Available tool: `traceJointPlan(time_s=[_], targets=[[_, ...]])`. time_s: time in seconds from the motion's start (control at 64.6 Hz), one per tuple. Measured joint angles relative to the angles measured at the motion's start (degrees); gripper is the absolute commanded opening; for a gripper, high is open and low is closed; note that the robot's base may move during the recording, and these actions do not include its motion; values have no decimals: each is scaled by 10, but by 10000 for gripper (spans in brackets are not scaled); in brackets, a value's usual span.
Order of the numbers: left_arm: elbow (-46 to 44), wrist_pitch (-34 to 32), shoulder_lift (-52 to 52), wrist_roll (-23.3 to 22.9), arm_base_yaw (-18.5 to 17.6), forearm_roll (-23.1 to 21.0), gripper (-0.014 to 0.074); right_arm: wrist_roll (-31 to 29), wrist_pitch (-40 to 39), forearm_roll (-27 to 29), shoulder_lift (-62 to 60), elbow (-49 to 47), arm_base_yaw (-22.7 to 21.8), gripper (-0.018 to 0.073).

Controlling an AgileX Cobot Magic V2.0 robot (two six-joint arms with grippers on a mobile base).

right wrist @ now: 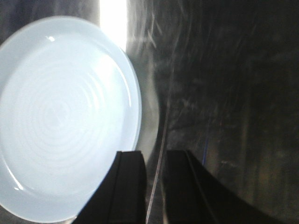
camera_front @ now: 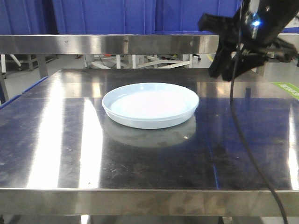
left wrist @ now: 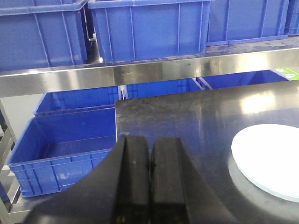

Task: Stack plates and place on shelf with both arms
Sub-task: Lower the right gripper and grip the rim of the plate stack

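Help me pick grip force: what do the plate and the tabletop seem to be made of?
The plate looks like smooth moulded plastic, possibly melamine: it is pale bluish-white, with a soft sheen and faint concentric rings in the right wrist view. The tabletop looks like brushed stainless steel: it is grey, with streaked glare and a dim reflection of the plate beneath its rim.

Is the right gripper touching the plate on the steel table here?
Apart. The front view shows the right gripper hanging up right of the plate, with table showing between them.

Black angular right tool, small blue light, thin black cable.
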Motion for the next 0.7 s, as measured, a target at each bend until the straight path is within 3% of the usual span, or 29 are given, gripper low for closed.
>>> traceJointPlan(time_s=[0.201,0.418,0.696], targets=[[0,0,0,0,0,0,83,2,55,9,62,-55,0,441],[0,0,0,0,0,0,83,4,82,10,117,-129,0,448],[0,0,0,0,0,0,83,5,85,10,151,-139,19,447]])
